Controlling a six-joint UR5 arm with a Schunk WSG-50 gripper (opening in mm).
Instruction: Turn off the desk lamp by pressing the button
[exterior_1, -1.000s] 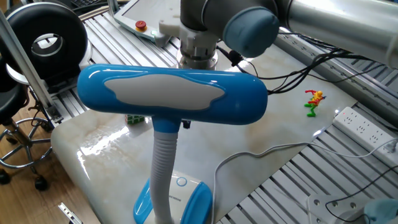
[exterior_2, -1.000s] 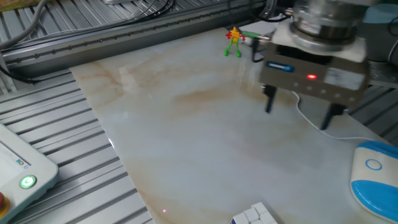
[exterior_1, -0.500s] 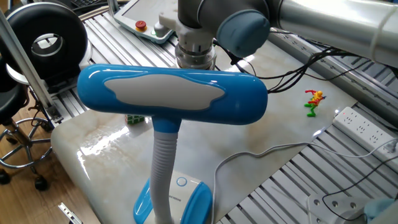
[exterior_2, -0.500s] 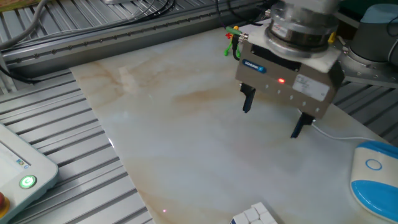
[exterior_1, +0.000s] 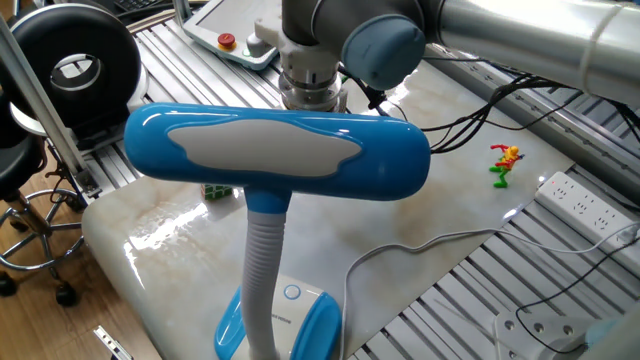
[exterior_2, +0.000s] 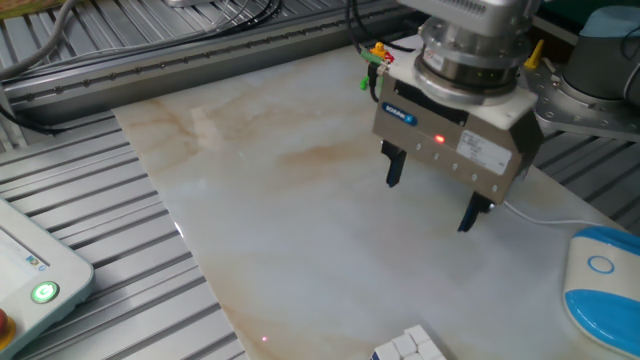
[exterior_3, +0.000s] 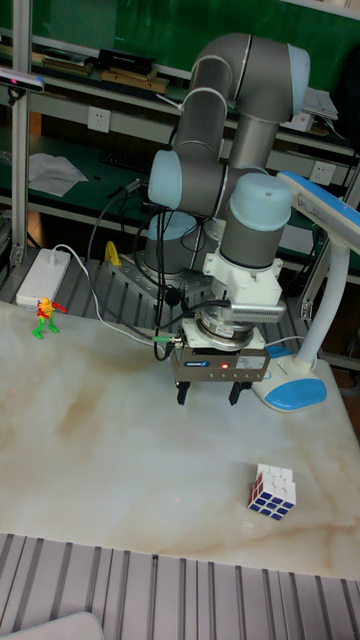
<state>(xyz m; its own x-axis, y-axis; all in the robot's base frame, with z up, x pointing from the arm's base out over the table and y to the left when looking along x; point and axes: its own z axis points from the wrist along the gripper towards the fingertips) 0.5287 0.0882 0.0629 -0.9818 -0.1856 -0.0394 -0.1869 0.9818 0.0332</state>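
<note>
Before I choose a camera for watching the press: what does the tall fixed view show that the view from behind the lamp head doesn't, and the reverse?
Only the tall fixed view shows the gripper, fingers open, above the marble table.

Only the view behind the lamp head shows the red-buttoned controller and the black stool.

Both show the desk lamp, the toy figure and the arm.
</note>
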